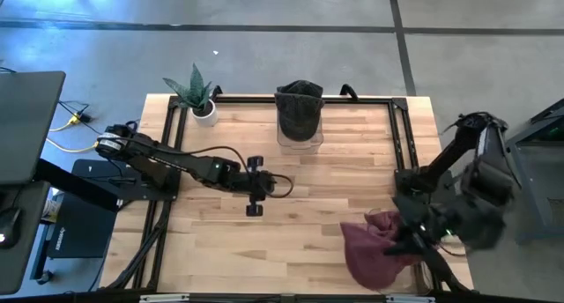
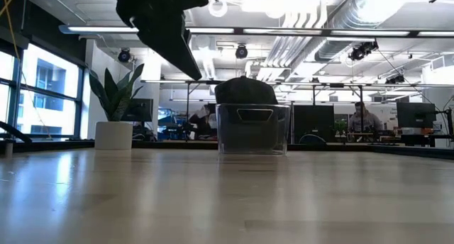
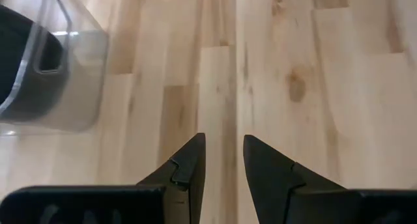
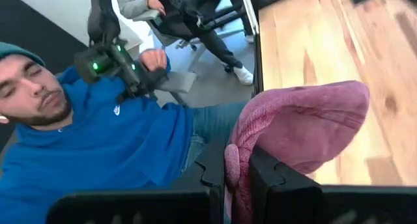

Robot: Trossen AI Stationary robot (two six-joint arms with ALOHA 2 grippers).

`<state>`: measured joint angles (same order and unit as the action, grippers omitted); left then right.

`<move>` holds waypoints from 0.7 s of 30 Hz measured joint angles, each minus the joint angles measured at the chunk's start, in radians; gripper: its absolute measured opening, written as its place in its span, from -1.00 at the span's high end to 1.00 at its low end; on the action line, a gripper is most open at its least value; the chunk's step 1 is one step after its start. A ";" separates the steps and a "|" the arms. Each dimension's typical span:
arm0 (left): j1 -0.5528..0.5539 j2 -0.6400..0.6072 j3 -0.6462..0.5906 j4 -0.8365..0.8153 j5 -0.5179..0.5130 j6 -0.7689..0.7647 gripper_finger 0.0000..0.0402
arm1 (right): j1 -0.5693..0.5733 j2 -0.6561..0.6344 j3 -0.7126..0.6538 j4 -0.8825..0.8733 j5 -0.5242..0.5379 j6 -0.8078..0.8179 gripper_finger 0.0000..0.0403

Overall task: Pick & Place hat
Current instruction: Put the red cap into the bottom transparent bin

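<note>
A maroon hat (image 1: pixel 370 250) is at the table's near right corner, with my right gripper (image 1: pixel 407 228) shut on it; in the right wrist view the hat (image 4: pixel 306 126) bulges out past the fingers above the wood. A dark hat (image 1: pixel 300 105) sits in a clear plastic container (image 1: pixel 300 137) at the far middle of the table. My left gripper (image 1: pixel 280 187) hovers over the table's middle, open by a narrow gap (image 3: pixel 225 149), with nothing between its fingers. My right gripper pinches a bunched fold at the maroon hat's edge (image 4: pixel 232 160) between its two fingers. The rest of the hat swells out beyond the fingertips. Whether any part of it rests on the table I cannot tell.
A potted plant (image 1: pixel 198 99) stands at the far left corner. A black frame (image 1: pixel 401 136) runs along the table's far and side edges. A person in a blue sweatshirt (image 4: pixel 98 152) sits just off the near right corner. Bare wood (image 1: pixel 326 197) lies between the arms.
</note>
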<state>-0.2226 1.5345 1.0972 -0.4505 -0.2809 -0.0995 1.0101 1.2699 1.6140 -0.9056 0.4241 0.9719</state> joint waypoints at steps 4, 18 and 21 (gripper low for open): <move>0.000 0.000 -0.001 0.019 -0.045 0.031 0.52 | 0.134 0.039 -0.013 -0.063 0.128 0.119 0.91; 0.000 0.000 -0.001 0.114 -0.049 0.158 0.52 | 0.297 0.183 -0.014 -0.352 0.157 0.440 0.91; 0.000 0.000 -0.001 0.113 -0.052 0.169 0.52 | 0.300 0.208 -0.014 -0.375 0.154 0.466 0.91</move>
<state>-0.2222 1.5349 1.0962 -0.3376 -0.3330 0.0692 1.3096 1.4781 1.6005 -1.2810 0.5782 1.4376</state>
